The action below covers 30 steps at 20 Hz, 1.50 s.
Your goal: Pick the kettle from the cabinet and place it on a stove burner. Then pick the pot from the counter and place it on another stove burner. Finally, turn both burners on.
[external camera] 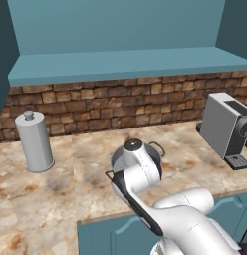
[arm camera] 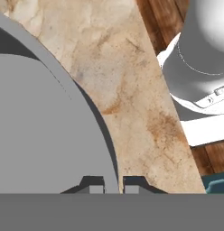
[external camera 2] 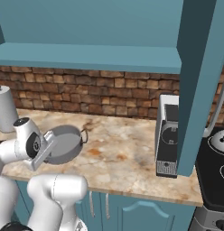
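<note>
The grey pot sits on the marbled counter near its front edge. In the left base view my arm covers most of the pot, leaving both loop handles showing. My gripper is shut on the pot, one fingertip inside its rim and the other outside. The silvery kettle stands on the black cooktop at the far right. The teal cabinet shelf above the counter is bare.
A tall grey canister stands at the back left of the counter. A grey coffee machine stands to the right, between pot and cooktop. The open cabinet door hangs in front of it. A brick wall backs the counter.
</note>
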Tool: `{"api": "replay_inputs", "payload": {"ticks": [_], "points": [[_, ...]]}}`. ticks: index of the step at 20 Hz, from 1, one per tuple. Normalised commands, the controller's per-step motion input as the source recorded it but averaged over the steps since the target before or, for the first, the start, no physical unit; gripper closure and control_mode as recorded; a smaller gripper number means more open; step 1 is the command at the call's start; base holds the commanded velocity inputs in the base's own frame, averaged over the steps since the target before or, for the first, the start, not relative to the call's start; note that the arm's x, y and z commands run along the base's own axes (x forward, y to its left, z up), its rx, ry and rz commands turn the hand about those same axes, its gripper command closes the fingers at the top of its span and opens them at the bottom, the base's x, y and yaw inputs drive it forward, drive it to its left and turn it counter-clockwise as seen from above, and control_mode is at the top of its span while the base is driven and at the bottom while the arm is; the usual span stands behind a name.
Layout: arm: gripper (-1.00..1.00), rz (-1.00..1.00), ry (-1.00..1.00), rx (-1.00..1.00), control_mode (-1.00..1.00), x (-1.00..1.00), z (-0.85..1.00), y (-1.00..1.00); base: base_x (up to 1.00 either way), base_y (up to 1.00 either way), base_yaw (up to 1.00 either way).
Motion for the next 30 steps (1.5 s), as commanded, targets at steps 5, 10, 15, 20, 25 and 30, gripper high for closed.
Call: {"api": "replay_inputs", "payload": {"ticks": [5, 10, 15, 20, 25, 30], "points": [[1.00, -0.14, -0.10, 0.00, -1.00, -0.27, 0.41, -0.09, 0.00, 0.00, 0.00], [1.00, -0.13, -0.10, 0.00, -1.00, -0.25, 0.53, -0.06, 0.00, 0.00, 0.00], [1.00, -0.12, -0.08, 0.00, -1.00, -0.28, 0.60, -0.05, 0.00, 0.00, 0.00], [1.00, -0.12, -0.02, 0.00, -1.00, -0.31, 0.63, -0.10, 0.00, 0.00, 0.00], [1.00, -0.13, 0.00, 0.00, -1.00, -0.27, 0.68, -0.06, 0.00, 0.00, 0.00], [1.00, -0.13, -0.01, 0.00, -1.00, -0.38, 0.60, -0.06, 0.00, 0.00, 0.00]]}}
